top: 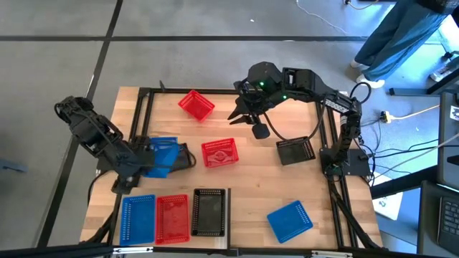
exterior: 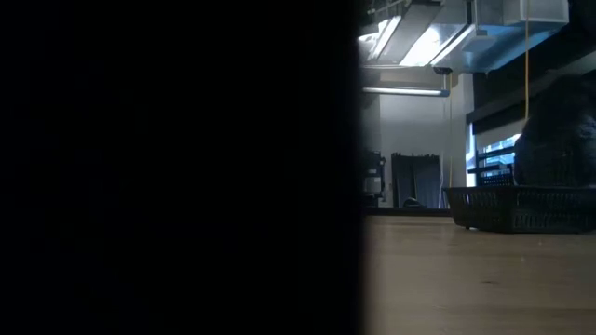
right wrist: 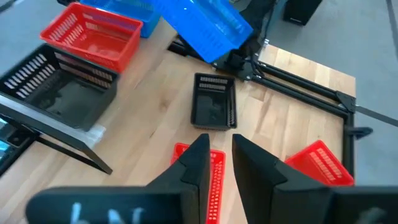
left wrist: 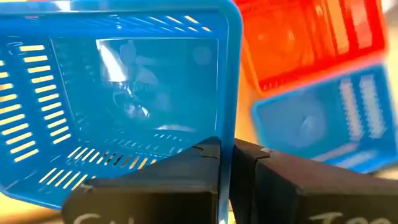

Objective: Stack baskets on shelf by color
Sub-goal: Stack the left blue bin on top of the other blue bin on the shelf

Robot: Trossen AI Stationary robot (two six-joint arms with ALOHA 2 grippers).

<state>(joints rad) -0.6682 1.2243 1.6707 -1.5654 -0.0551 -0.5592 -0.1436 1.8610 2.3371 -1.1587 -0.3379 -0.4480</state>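
My left gripper (top: 152,159), at the table's left, is shut on a blue basket (top: 165,155) held above the wood. Half under that basket lies a black basket (right wrist: 214,106). At the near edge a blue basket (top: 138,218), a red basket (top: 172,217) and a black basket (top: 209,213) stand side by side; the shelf is hidden under them. Loose on the table rest two red baskets (top: 196,104) (top: 220,153), another black basket (top: 295,151) and another blue basket (top: 290,220). My right gripper (top: 247,113) hangs open at the far side, touching nothing. My left gripper pinches one wall of the blue basket at its rim (left wrist: 225,146), one finger inside the basket and one outside. The basket is lifted clear of the table and tilted, its open mouth turned toward the wrist.
The table's black frame (top: 147,107) runs along the left, far and right sides. A cable (top: 301,136) loops from the right arm over the far right of the table. Bare wood lies between the loose baskets in the middle. A person's legs (top: 401,36) show beyond the far right corner.
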